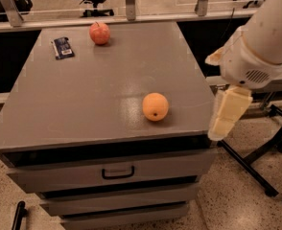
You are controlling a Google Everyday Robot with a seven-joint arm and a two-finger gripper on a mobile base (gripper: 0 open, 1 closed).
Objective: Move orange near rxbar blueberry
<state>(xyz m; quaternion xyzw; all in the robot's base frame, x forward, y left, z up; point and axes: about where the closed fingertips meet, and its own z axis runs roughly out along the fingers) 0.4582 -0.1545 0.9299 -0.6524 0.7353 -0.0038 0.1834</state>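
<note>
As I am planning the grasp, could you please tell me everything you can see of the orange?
The orange is a round, uniformly bright orange fruit with a small dark dimple facing the camera. It looks whole and rests on the grey cabinet top, toward the front edge and the right of the view, far from the rxbar blueberry at the back left. Only the top touches it. The gripper hangs near the cabinet's right edge, apart from it.

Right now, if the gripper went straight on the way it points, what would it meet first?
The gripper points down near the table's right edge; likely the table top first, though depth is unclear.
</note>
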